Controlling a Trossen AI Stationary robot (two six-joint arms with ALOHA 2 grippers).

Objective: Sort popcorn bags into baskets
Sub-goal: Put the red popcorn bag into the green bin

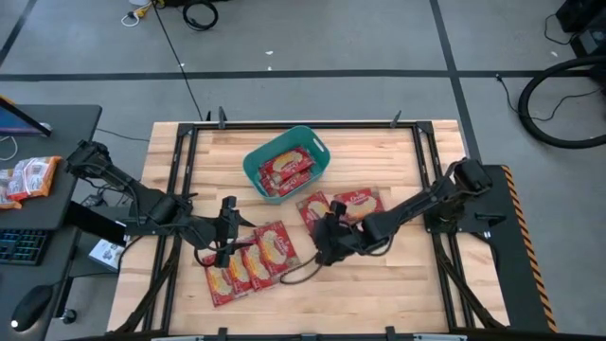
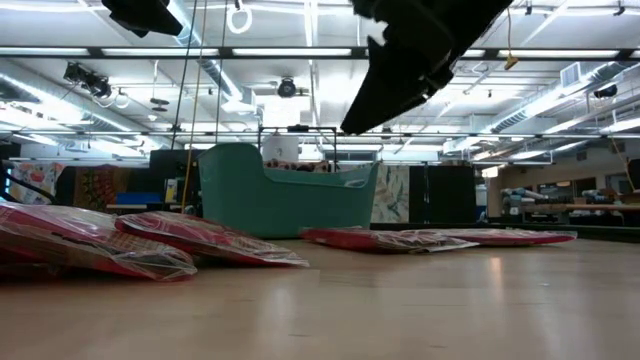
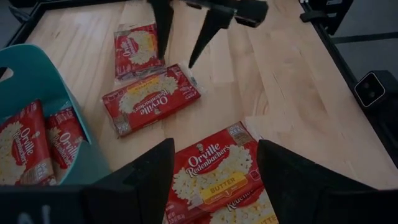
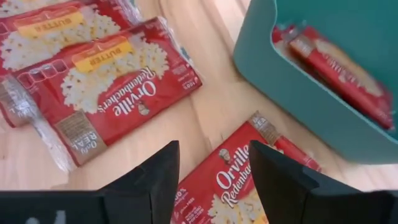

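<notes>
While both jaws gape empty, popcorn bags (image 1: 254,263) lie beneath.

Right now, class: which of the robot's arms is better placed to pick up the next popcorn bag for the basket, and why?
Either could, but the right gripper looks better placed: open above a popcorn bag beside the teal basket. The left gripper, also open, hovers farther from it.
</notes>
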